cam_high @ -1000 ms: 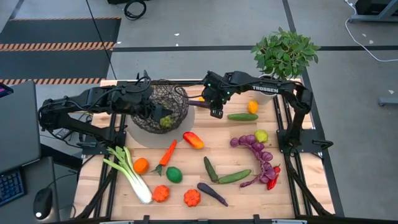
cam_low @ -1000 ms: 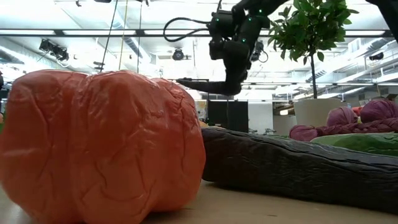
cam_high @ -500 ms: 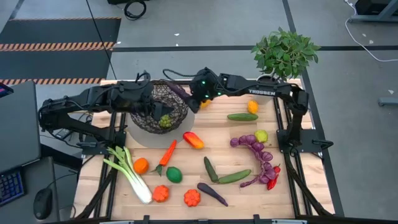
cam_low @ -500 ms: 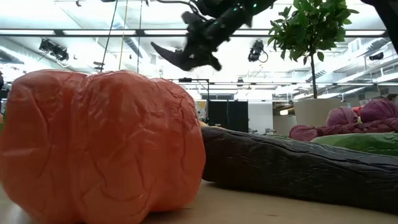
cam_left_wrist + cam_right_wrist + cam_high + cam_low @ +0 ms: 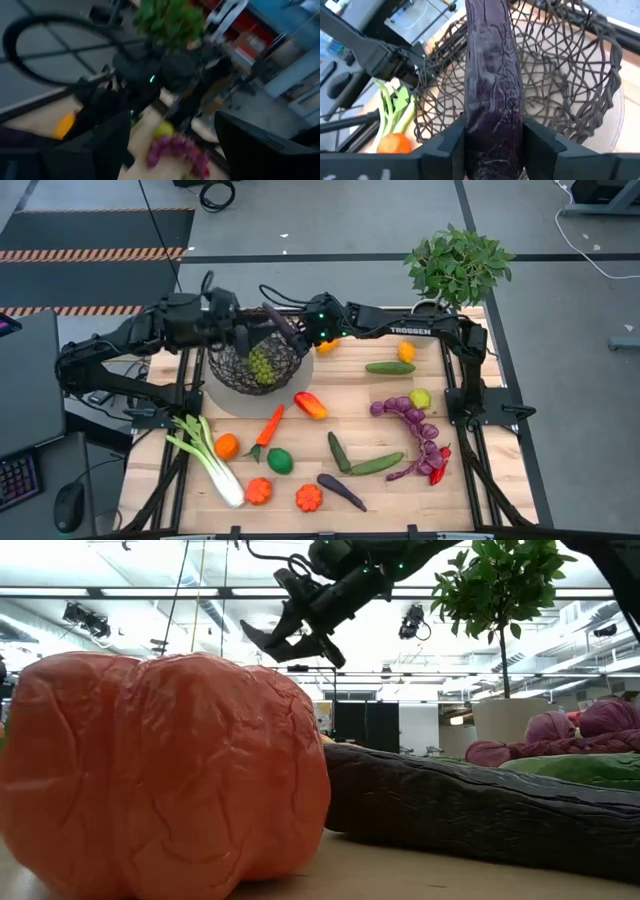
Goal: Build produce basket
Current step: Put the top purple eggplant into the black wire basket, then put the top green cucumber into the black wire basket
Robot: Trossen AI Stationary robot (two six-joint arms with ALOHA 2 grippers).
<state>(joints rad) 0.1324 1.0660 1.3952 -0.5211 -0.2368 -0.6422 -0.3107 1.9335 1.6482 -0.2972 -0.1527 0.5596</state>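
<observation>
I see the right gripper (image 5: 283, 326) over the far rim of the basket (image 5: 232, 370), its fingers (image 5: 445, 145) clamped on either side of a dark purple aubergine (image 5: 492, 90) that points out over the mesh. The basket sits at the far left of the table (image 5: 470, 480) on a pale round mat (image 5: 290, 395), with a bunch of green grapes (image 5: 260, 365) inside. My left gripper (image 5: 243, 338) is raised high above the far part of the basket; its fingers stand apart, clear of the wire.

Both arms crowd the basket from opposite sides, close to each other above the rim. Just on the near side of the right arm lie an orange piece (image 5: 326, 346), a cucumber (image 5: 389, 367) and a lemon (image 5: 406, 352). The potted plant (image 5: 459, 265) stands at the far right corner.

Nearer me: red-orange pepper (image 5: 311, 405), carrot (image 5: 268, 428), leek (image 5: 208, 457), lime (image 5: 280, 460), purple grapes (image 5: 412, 418). The near strip along the table edge is largely bare; bare wood shows mid-table right of the mat.
</observation>
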